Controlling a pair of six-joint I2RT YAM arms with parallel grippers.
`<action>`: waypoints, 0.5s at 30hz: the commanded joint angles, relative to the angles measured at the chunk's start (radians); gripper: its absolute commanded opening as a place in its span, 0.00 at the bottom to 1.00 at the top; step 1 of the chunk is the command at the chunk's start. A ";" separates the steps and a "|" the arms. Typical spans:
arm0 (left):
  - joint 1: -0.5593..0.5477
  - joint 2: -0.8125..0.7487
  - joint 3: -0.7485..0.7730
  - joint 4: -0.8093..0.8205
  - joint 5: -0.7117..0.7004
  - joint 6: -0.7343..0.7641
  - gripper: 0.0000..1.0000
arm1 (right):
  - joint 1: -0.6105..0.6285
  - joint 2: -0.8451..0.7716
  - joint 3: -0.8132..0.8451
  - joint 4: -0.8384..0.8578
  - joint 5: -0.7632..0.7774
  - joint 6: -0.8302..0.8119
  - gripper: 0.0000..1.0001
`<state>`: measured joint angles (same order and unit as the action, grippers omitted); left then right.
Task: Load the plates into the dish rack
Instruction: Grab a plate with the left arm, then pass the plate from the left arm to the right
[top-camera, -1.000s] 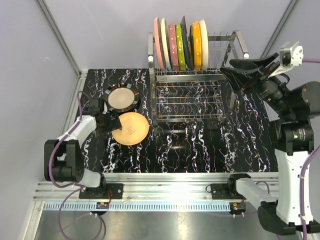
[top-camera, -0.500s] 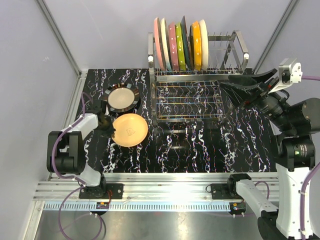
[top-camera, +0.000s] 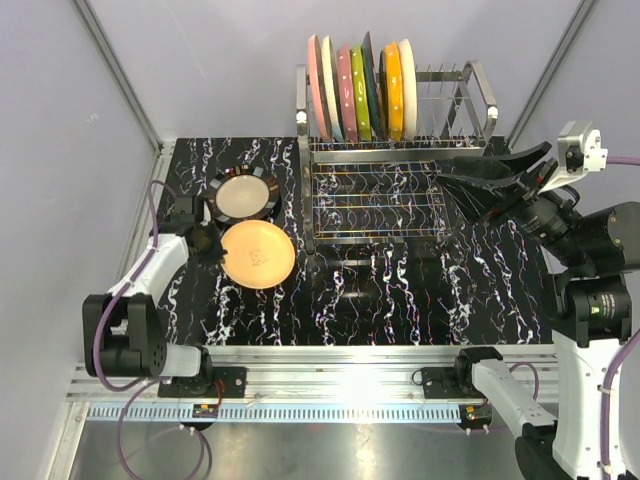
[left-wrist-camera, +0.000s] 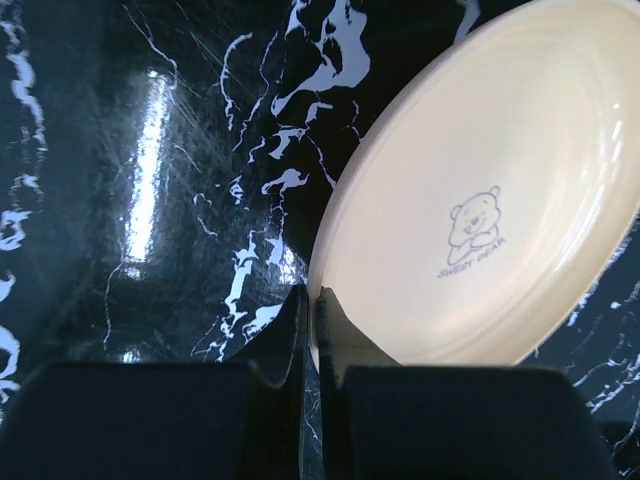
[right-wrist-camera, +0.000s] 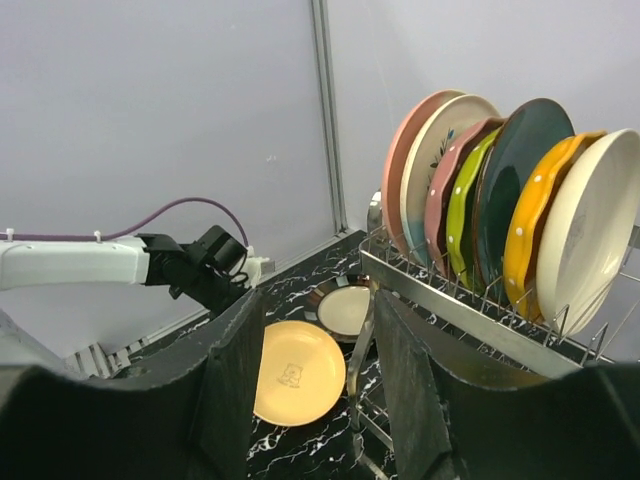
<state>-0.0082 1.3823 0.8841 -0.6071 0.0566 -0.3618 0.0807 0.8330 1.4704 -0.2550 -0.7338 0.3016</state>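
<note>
Bright, even overhead light. Glare streaks the glossy bench (left-wrist-camera: 150, 130) and whitens its near-edge rail (top-camera: 350, 385). The jaws, up close, are dark and blurred.

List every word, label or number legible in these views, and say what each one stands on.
"SWEET BEAR": small grey print under a little bear drawing, on the face of the peach plate, read in the left wrist view.
The same mark on that plate in the top and right wrist views: too small to read.
The plates standing in the dish rack: no lettering to be made out.
Nothing else legible.
</note>
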 joint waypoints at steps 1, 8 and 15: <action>0.005 -0.107 0.015 0.004 -0.009 -0.041 0.00 | 0.005 0.026 0.005 0.066 -0.067 0.048 0.55; 0.007 -0.319 0.084 -0.032 0.014 -0.121 0.00 | 0.021 0.122 0.076 0.097 -0.085 0.071 0.55; 0.007 -0.459 0.185 -0.092 0.014 -0.170 0.00 | 0.146 0.256 0.203 0.002 -0.014 -0.031 0.57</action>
<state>-0.0055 0.9794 0.9997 -0.7036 0.0536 -0.4904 0.1646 1.0451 1.5902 -0.2146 -0.7856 0.3321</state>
